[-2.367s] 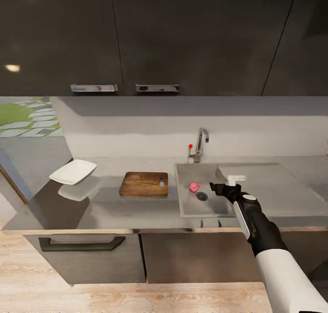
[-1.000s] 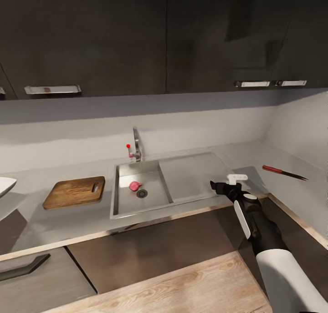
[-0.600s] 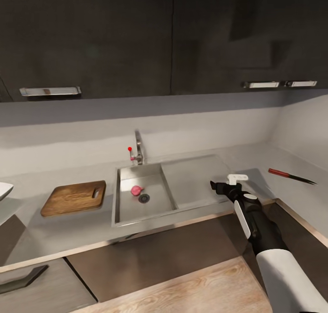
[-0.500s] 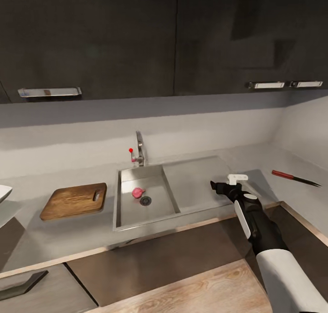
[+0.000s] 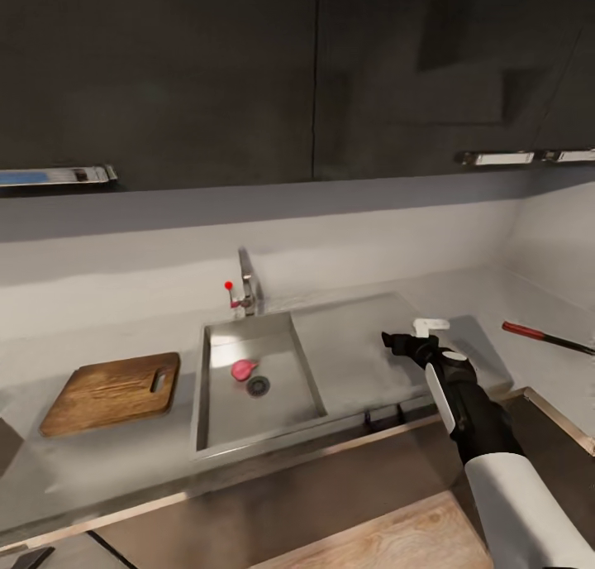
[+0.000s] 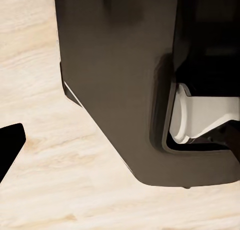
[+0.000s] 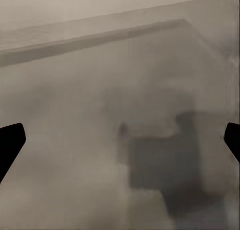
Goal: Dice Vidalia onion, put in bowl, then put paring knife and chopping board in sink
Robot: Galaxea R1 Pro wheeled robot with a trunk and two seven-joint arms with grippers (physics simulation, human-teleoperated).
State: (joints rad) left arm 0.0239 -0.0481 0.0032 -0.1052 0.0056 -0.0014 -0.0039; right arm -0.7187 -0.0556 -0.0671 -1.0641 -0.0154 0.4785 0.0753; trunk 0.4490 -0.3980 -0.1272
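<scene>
The pink Vidalia onion (image 5: 242,370) lies in the steel sink (image 5: 216,424) beside the drain. Left of the sink, the brown chopping board (image 5: 111,391) lies flat on the countertop (image 5: 99,461). The paring knife (image 5: 545,337), with its red handle, rests on the counter at far right. My right gripper (image 5: 409,334) hovers open and empty over the drainboard (image 5: 355,346), right of the basin; in the right wrist view its fingertips (image 7: 11,142) stand wide apart. In the left wrist view one fingertip (image 6: 10,146) of my left gripper shows over the wooden floor. The bowl is out of view.
A chrome tap (image 5: 246,284) with a red knob stands behind the basin. Dark wall cabinets (image 5: 314,73) hang above the counter. The counter turns a corner at right. My own dark base (image 6: 120,89) sits below the left gripper.
The camera has swung and come closer, so the counter, sink and board have shifted in the picture and the bowl has left it. The right arm keeps its pose.
</scene>
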